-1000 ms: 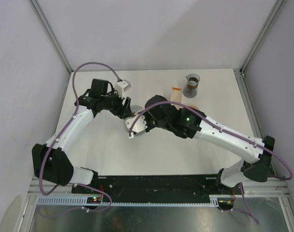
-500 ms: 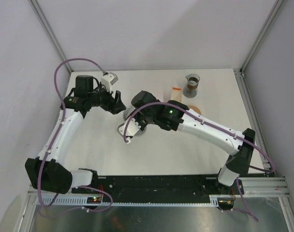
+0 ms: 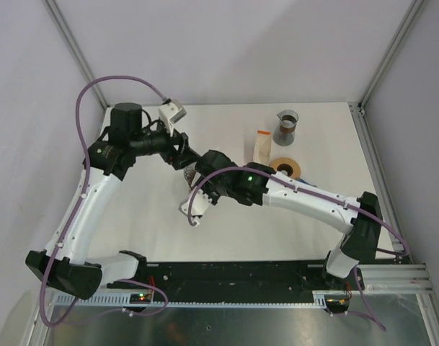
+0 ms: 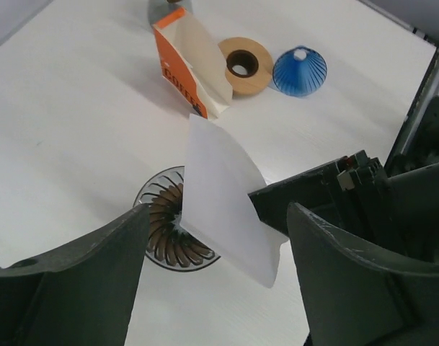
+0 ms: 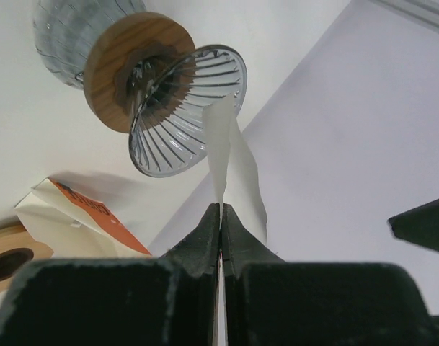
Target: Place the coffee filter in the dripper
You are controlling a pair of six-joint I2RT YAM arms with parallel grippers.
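My right gripper (image 5: 220, 209) is shut on a white paper coffee filter (image 5: 230, 155), pinching its lower edge. The filter's free tip reaches the rim of the glass ribbed dripper (image 5: 176, 108) with the wooden collar. In the left wrist view the filter (image 4: 223, 198) hangs tilted over the dripper (image 4: 169, 231), partly covering its right side. My left gripper (image 4: 219, 216) is open and empty, its jaws wide on either side of filter and dripper. In the top view both grippers, left (image 3: 182, 153) and right (image 3: 197, 171), meet over the mostly hidden dripper (image 3: 188, 177).
An orange box of filters (image 4: 187, 65) lies to the right of the dripper, beside a wooden ring (image 4: 246, 65) and a blue cone dripper (image 4: 300, 72). A glass server (image 3: 286, 127) stands at the back right. The table's right edge rail runs along (image 3: 370, 158).
The left arm swung out to the left and came back higher, its open gripper now facing the dripper. The right arm reached further left with the filter.
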